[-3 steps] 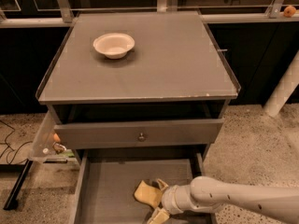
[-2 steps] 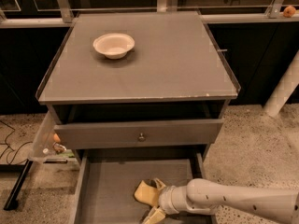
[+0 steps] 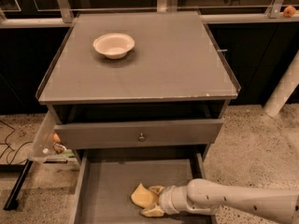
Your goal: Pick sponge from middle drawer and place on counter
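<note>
Counter [image 3: 163, 64] bears a bowl [image 3: 114, 45]; gripper [image 3: 154, 201] at sponge [image 3: 140, 196] in middle drawer [image 3: 112, 185].

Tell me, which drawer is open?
The wide grey lower drawer, pulled out, with the pale yellow sponge and end effector inside; the knobbed grey drawer above is shut.

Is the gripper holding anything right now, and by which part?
Cannot be told. The gripper sits at the right end of the sponge, which lies on the middle drawer floor, not lifted.
</note>
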### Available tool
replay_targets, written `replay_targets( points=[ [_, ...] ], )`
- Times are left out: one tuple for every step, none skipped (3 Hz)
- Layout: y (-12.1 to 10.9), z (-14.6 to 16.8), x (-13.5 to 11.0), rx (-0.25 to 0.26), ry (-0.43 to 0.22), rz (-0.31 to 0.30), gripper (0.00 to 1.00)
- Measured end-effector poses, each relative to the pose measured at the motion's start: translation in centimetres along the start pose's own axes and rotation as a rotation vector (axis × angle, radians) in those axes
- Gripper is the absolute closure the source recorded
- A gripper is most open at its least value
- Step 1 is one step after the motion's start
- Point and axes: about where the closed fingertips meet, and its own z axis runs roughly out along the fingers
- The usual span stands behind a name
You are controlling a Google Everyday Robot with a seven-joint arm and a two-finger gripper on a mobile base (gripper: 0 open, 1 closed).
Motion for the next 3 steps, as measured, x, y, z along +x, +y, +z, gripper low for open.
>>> replay_targets(
  points=[
    [0.00,0.00,0.00,0.000,0.000,0.000,0.66],
    [0.00,0.00,0.00,0.000,0.000,0.000,0.88],
    [0.44,-0.62,0.23,-0.030,0.013,0.004,1.00]
  ],
)
